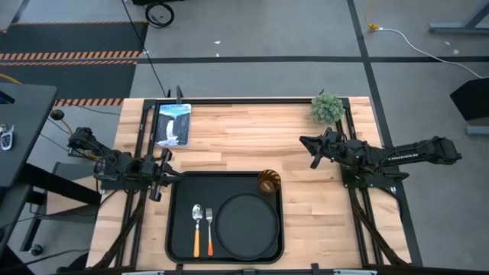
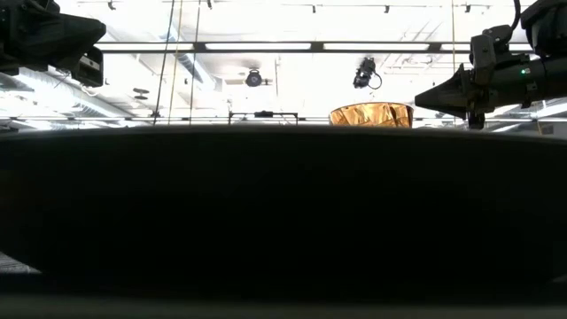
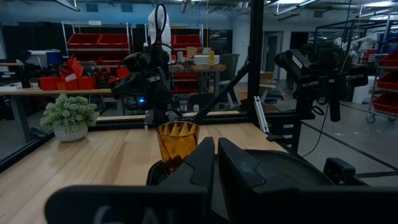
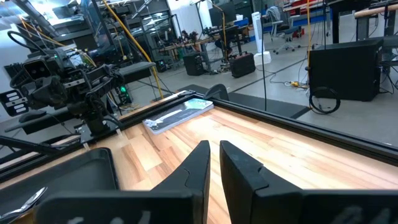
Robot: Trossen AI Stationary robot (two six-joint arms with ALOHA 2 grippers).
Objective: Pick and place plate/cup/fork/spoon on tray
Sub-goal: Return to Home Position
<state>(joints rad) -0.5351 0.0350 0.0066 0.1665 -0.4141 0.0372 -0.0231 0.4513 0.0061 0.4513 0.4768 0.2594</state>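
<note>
The black rectangular tray [image 1: 180,229] lies at the table's near middle. On it rest the round black plate [image 1: 246,224], the spoon [image 1: 197,228] and the fork [image 1: 211,229] side by side left of the plate, and the amber cup [image 1: 269,182] upright in the far right corner. The cup also shows in the left wrist view [image 3: 177,140] and the low view [image 2: 370,115]. My left gripper [image 1: 170,177] is shut and empty, at the tray's far left corner. My right gripper [image 1: 306,150] is shut and empty, above bare table to the right of the cup and farther back.
A small potted plant [image 1: 327,108] stands at the far right of the table. A flat printed book [image 1: 173,124] lies at the far left. Bare wood lies between them and to the right of the tray. In the low view the tray's rim [image 2: 283,221] blocks most of the sight.
</note>
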